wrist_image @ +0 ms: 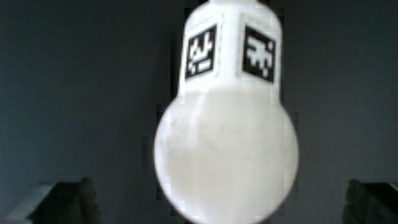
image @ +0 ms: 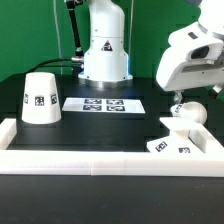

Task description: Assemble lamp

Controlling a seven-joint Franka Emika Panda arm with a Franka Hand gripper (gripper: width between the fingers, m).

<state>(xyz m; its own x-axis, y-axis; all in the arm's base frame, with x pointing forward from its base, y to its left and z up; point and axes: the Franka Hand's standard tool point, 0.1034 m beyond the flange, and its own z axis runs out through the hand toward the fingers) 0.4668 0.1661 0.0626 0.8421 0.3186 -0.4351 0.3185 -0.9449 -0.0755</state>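
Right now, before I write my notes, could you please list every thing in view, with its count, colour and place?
shade: one, white, upright at the exterior view's left.
bulb: one, white, below the claw, at the exterior view's right.
base: one, white, flat, just in front of the bulb.
marker board: one, white with tags, mid-table.
border wall: one, white, along the table's edges.
table: one, black.
arm: one, white, rear centre.
claw: one, dark fingers, open on either side of the bulb.

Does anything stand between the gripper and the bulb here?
Nothing visible does. The open gripper hangs right over the bulb; the shade stands far off at the exterior view's left.
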